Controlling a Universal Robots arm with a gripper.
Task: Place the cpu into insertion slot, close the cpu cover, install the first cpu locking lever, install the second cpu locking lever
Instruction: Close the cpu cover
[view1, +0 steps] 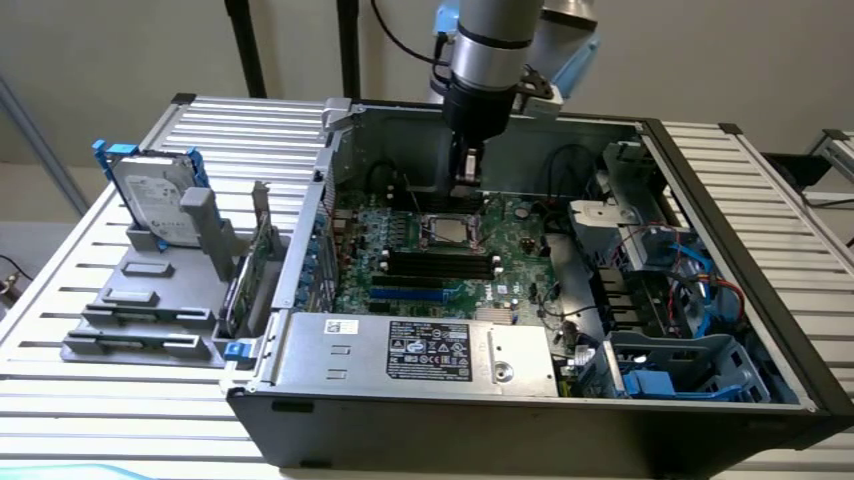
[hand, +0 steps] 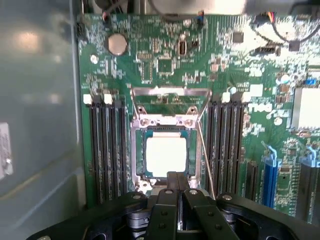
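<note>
The cpu (hand: 165, 155) lies flat in the insertion slot (hand: 134, 155), its pale metal face up. The cpu cover (hand: 170, 92) stands swung open off the socket, hinged at one edge, with green board showing through its cut-out. A thin wire locking lever (hand: 204, 150) runs along one side of the socket, unlatched. My gripper (hand: 176, 181) is shut with nothing between its fingers, its tips just at the socket edge opposite the cover hinge. In the exterior view the gripper (view1: 466, 178) hangs a little above the board, behind the socket (view1: 447, 231).
Black memory slots (hand: 107, 145) flank the socket on both sides, and blue expansion slots (hand: 272, 175) sit further off. The case wall (view1: 320, 200), power supply (view1: 420, 350) and drive cage (view1: 674, 365) hem in the board. A hard drive (view1: 154, 200) stands outside the case.
</note>
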